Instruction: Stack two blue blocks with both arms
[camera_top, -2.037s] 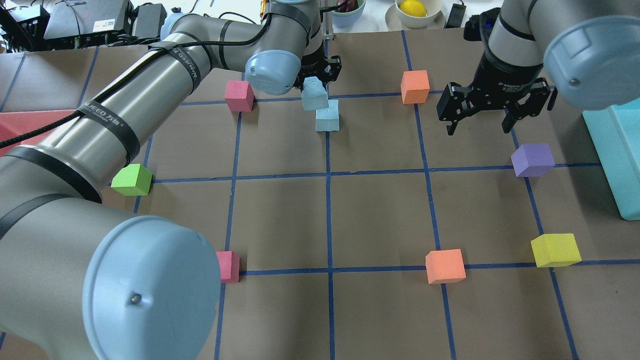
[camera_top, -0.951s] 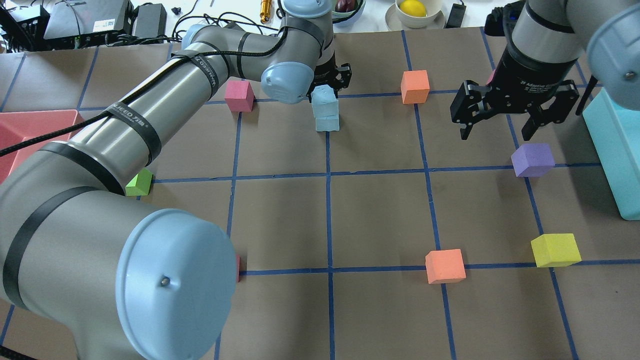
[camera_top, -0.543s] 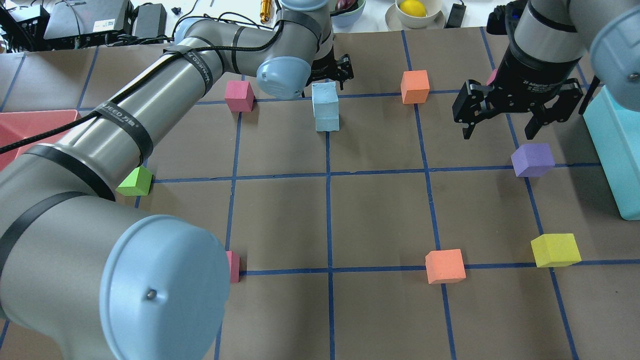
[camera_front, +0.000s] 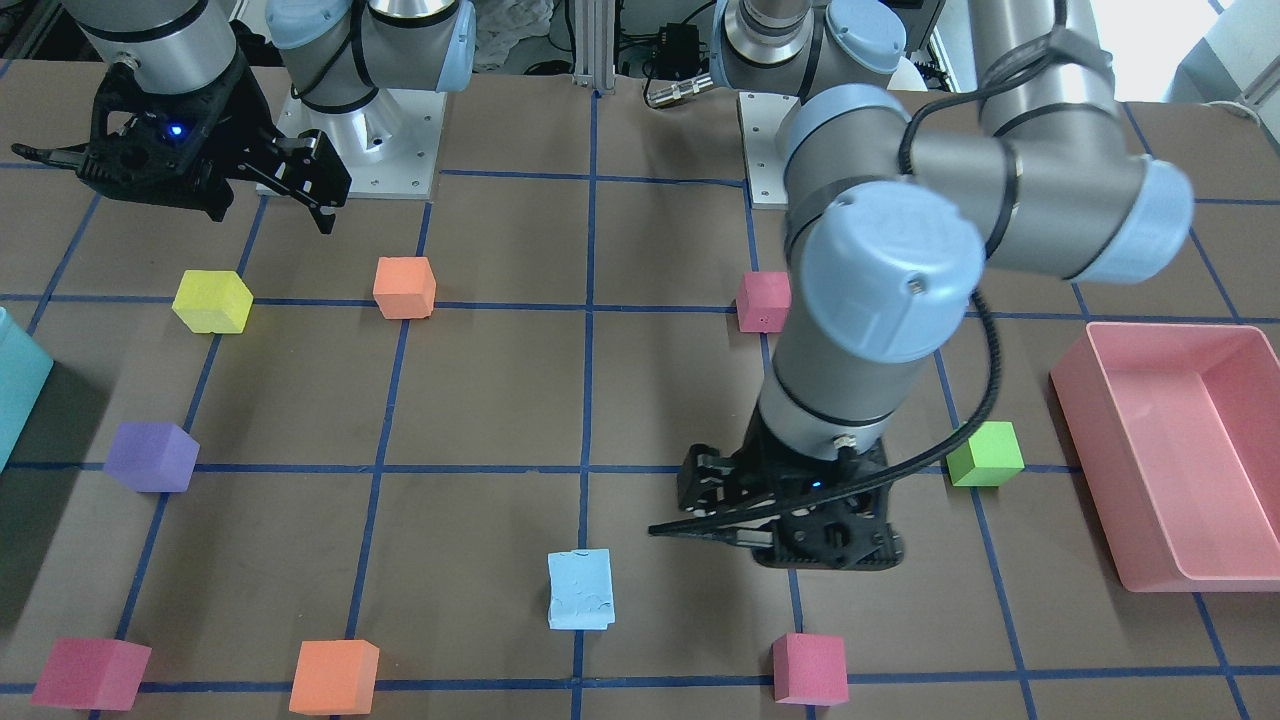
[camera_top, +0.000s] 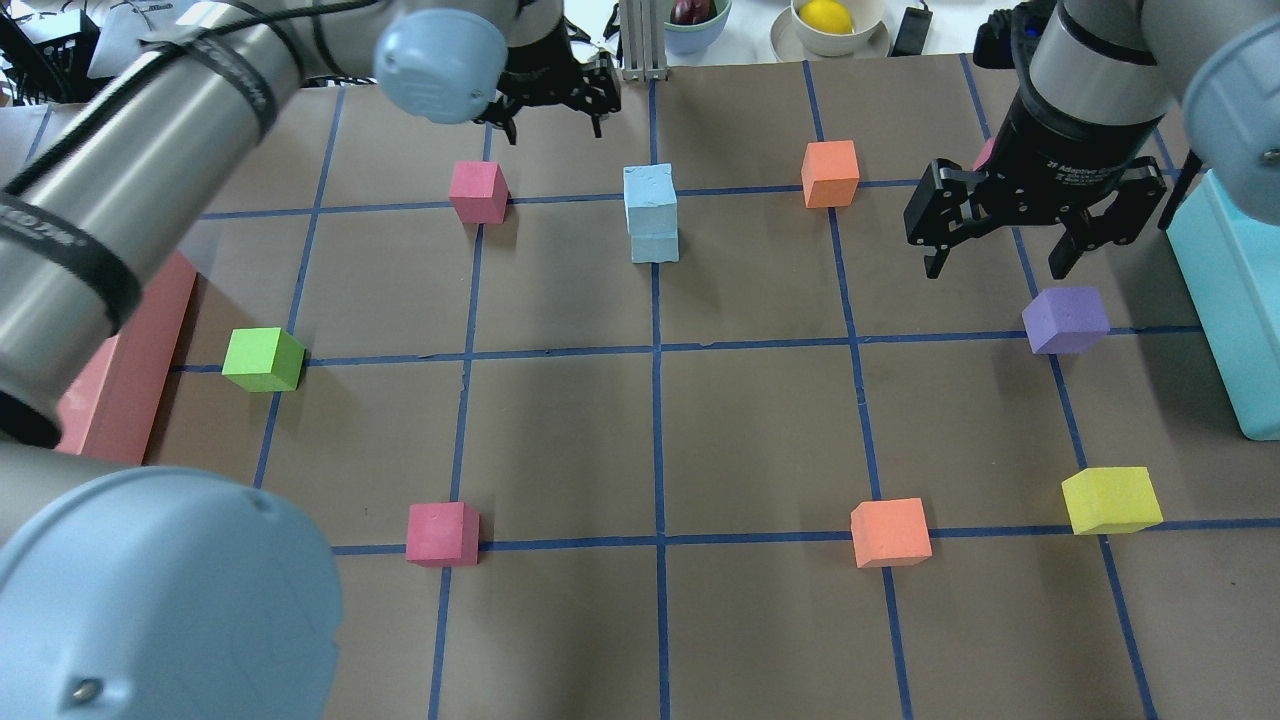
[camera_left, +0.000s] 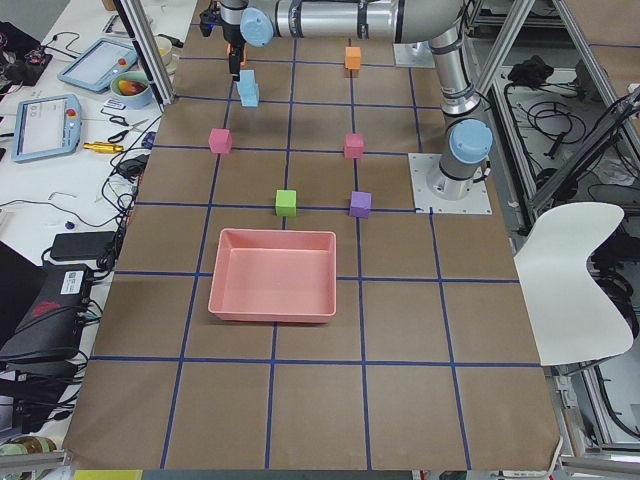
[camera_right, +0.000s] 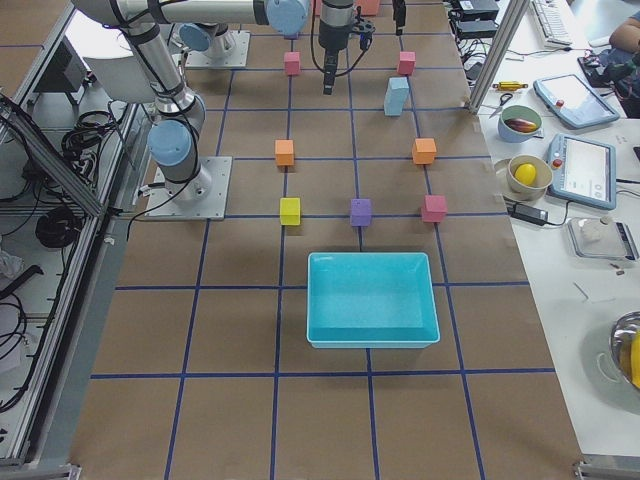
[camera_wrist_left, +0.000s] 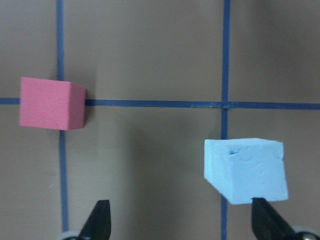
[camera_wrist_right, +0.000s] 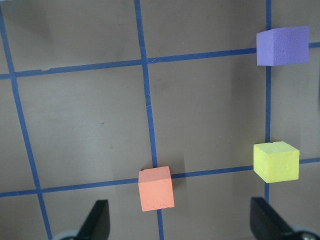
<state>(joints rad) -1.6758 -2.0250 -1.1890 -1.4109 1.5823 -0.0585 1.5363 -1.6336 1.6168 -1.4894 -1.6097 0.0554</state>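
Note:
The two blue blocks stand stacked, the upper one (camera_top: 650, 192) resting on the lower one (camera_top: 655, 246), near the far middle of the table. The stack also shows in the front view (camera_front: 580, 590). My left gripper (camera_top: 552, 118) is open and empty, raised off the stack, behind and to the left of it. In the left wrist view (camera_wrist_left: 182, 222) the top blue block (camera_wrist_left: 247, 170) sits by the right fingertip, apart from it. My right gripper (camera_top: 995, 250) is open and empty, hovering right of the stack high above the grid.
Pink cubes (camera_top: 478, 190) (camera_top: 442, 532), orange cubes (camera_top: 830, 173) (camera_top: 890, 532), a green cube (camera_top: 263, 358) and a yellow cube (camera_top: 1110, 500) lie on the grid. A teal bin (camera_top: 1235, 300) stands at the right edge, a pink tray (camera_front: 1180, 460) at the left.
My left gripper set the upper blue block on the lower one, let go and drew back up and to the left. The right gripper moved slightly right, then held still.

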